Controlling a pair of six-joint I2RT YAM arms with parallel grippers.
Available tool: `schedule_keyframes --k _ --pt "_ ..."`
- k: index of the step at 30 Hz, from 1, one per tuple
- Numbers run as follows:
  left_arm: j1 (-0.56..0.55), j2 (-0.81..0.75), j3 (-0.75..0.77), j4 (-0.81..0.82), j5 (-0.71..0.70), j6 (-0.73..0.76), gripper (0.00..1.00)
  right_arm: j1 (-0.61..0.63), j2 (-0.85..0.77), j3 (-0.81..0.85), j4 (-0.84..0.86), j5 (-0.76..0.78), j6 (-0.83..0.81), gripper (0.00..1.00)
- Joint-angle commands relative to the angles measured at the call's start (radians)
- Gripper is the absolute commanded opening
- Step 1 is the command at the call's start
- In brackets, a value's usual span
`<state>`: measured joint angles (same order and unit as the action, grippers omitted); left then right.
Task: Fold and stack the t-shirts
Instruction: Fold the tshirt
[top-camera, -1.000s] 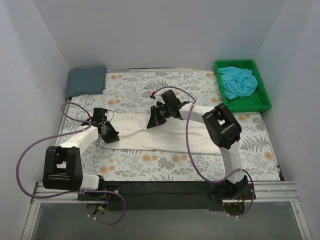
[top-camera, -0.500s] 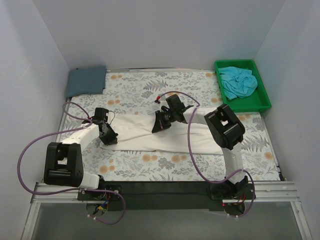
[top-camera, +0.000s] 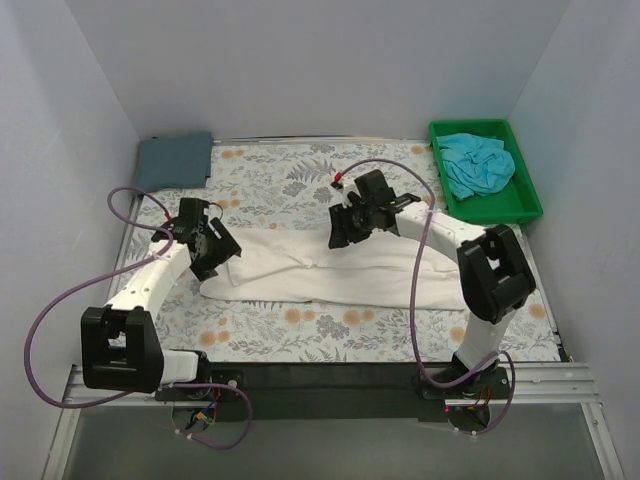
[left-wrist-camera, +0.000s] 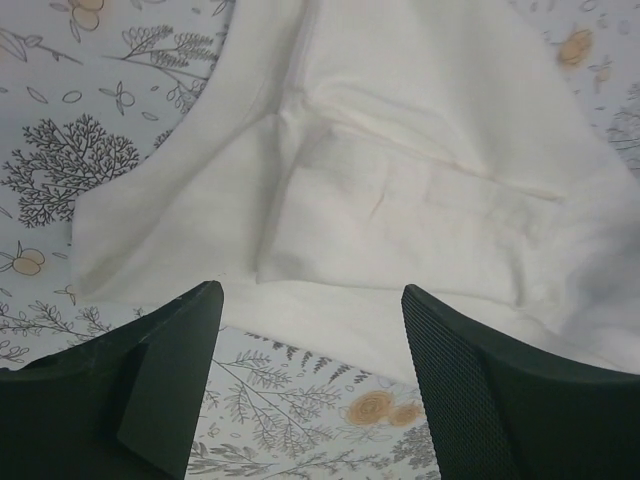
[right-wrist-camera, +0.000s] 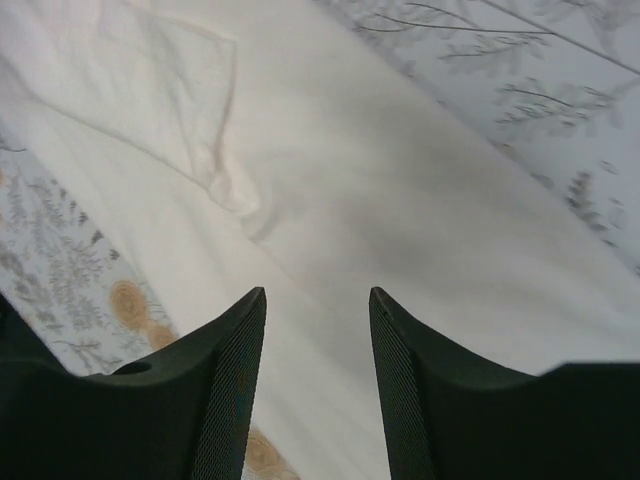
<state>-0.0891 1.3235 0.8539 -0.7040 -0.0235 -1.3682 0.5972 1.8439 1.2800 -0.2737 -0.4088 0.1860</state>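
Strip of cream-white shirt (top-camera: 330, 278) across worktop (top-camera: 290, 180) centre; left fingers (left-wrist-camera: 165, 375) spread above its left end, right fingers (right-wrist-camera: 225, 390) spread above far edge, empty; pinch both layers squarely, fold crosswise, match edges.

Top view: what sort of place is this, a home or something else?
Probably a robotics test booth, not a home: plain white walls box in one floral-covered table, the left arm and right arm are bolted at its near edge, and a cream-white t-shirt lies spread before them.
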Motion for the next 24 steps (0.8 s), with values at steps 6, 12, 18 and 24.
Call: schedule_keyframes --k 6,12,18,24 --pt "-0.090 0.044 0.157 0.006 0.020 -0.049 0.69 -0.226 -0.219 -0.182 -0.231 0.378 -0.106 0.47" --pt "-0.135 0.210 0.175 0.084 0.022 -0.087 0.69 -0.384 -0.255 -0.278 -0.231 0.387 -0.054 0.47" --pt "-0.129 0.350 0.192 0.123 -0.027 -0.088 0.65 -0.421 -0.215 -0.324 -0.240 0.387 -0.002 0.47" --pt "-0.094 0.542 0.307 0.127 -0.078 -0.043 0.61 -0.419 -0.224 -0.444 -0.255 0.374 0.026 0.47"
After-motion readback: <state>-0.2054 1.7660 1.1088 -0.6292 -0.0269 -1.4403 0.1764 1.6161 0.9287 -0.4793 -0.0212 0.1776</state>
